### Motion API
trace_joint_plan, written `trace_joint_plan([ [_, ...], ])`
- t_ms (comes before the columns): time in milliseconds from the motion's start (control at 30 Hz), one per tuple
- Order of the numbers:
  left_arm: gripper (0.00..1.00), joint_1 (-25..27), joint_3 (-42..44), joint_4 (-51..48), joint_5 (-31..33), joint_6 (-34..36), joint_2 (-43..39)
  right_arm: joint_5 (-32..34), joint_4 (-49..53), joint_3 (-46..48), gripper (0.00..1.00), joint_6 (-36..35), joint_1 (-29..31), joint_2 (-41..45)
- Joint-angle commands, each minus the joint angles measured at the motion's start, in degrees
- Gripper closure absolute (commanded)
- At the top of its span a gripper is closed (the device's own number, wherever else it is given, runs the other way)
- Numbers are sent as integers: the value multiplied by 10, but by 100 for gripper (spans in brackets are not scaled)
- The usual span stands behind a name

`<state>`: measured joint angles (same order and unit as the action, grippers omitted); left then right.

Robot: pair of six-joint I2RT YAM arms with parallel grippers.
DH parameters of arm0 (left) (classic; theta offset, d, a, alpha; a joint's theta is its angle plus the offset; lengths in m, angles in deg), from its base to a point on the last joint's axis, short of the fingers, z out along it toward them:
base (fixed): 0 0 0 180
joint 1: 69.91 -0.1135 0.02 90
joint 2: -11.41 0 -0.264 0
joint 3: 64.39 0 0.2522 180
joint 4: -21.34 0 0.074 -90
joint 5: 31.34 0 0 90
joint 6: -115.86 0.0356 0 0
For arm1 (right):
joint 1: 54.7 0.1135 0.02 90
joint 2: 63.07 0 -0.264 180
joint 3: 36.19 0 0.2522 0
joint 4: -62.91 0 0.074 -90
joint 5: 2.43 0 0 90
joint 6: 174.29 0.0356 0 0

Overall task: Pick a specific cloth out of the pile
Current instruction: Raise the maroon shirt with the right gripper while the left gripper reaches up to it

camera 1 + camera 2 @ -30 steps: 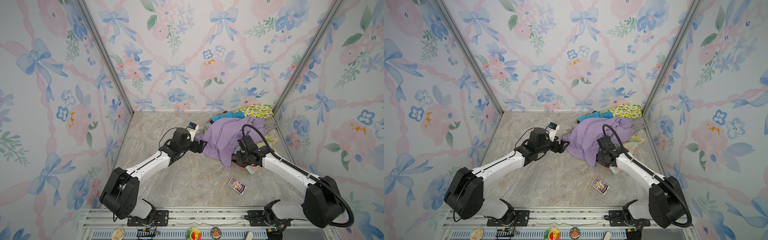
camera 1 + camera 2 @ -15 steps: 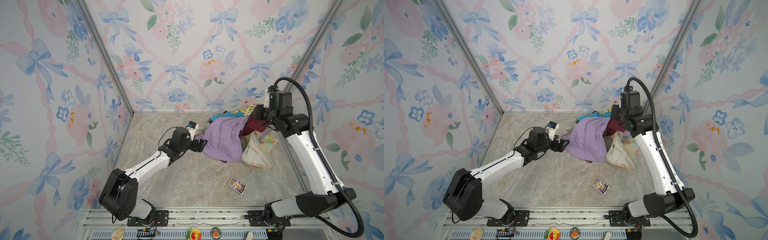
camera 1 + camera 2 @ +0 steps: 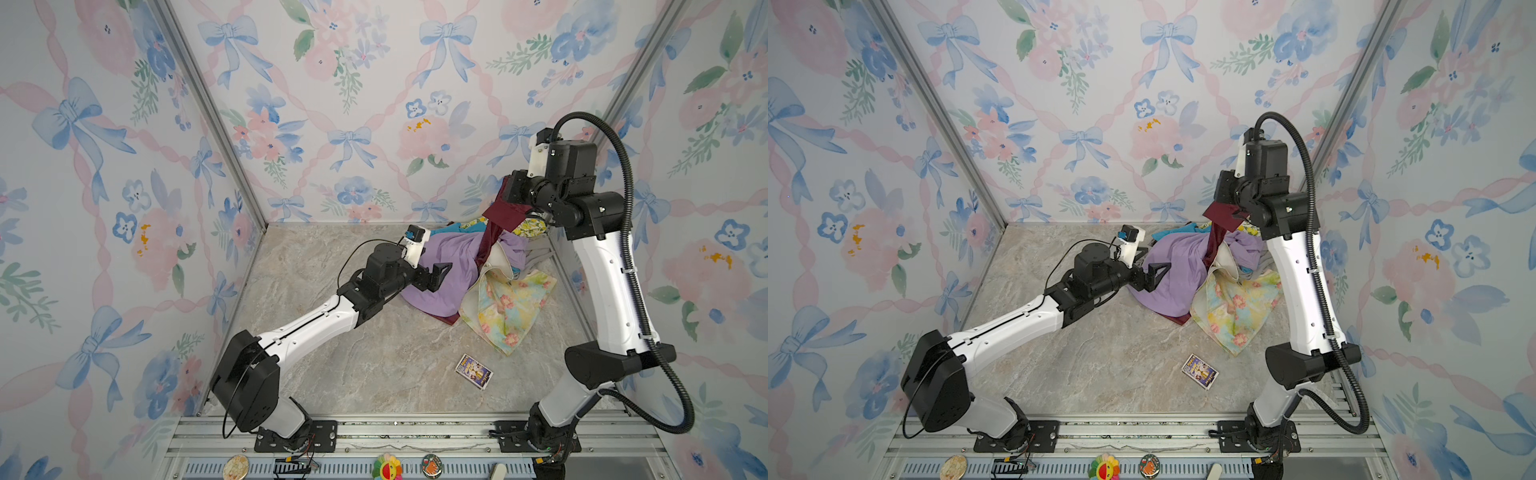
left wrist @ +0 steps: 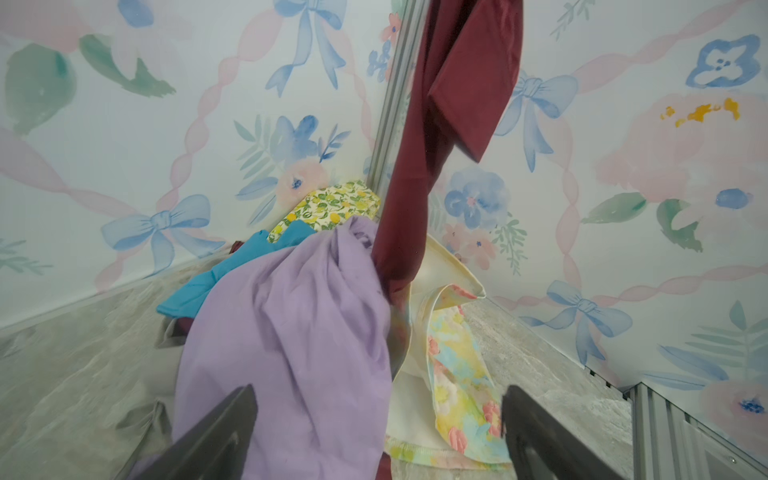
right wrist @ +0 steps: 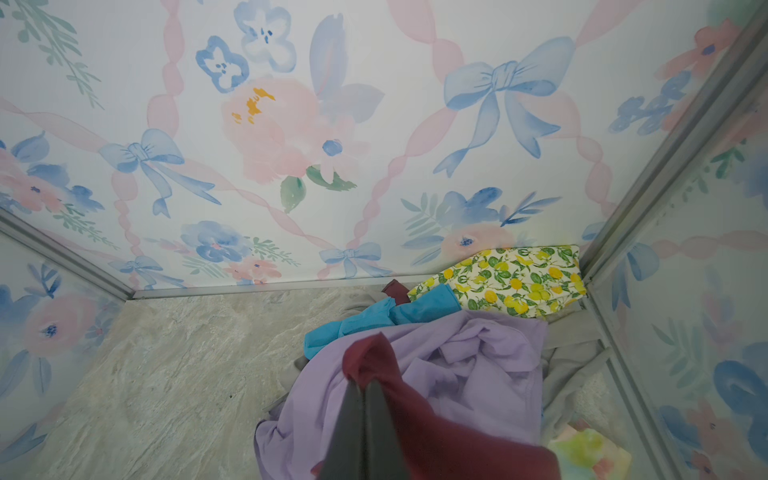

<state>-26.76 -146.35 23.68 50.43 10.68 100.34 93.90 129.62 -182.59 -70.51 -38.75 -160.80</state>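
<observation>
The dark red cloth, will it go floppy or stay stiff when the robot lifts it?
Probably floppy: the maroon cloth hangs in a limp, twisted strand below the shut right gripper. It may drag neighbours: its lower part runs under the lavender cloth. Likely light, since one small pinch holds it up.

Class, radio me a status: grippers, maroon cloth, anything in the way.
Right gripper shut on maroon cloth, high. Left gripper open, empty. Cloth's lower end under lavender cloth, beside pastel floral cloth.
</observation>
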Motion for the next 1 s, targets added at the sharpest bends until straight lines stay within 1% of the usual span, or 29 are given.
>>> trace_joint_plan([
  [0,6,19,-76,56,22,6,95,-28,-41,40,100,15,21,61],
  [67,6,31,-135,68,21,-2,154,-39,-67,90,100,26,25,92],
  [133,4,41,-180,94,6,-11,199,-43,-91,142,100,34,23,123],
  [200,4,47,-199,124,1,-23,220,-49,-106,180,100,38,15,142],
  [333,3,47,-200,190,-10,-35,237,-67,-121,229,100,42,-3,163],
  [433,3,43,-202,227,-22,-36,249,-77,-126,245,100,42,-9,166],
  [567,3,33,-211,286,-48,-60,273,-89,-135,258,100,47,-14,162],
  [700,3,27,-268,303,-71,-70,329,-107,-151,266,100,59,-14,156],
  [800,4,22,-293,347,-78,-95,362,-109,-152,267,100,58,-14,148],
  [867,9,19,-329,355,-86,-108,390,-111,-151,270,100,57,-15,143],
  [967,46,13,-382,358,-89,-121,429,-113,-161,286,100,59,-18,145],
])
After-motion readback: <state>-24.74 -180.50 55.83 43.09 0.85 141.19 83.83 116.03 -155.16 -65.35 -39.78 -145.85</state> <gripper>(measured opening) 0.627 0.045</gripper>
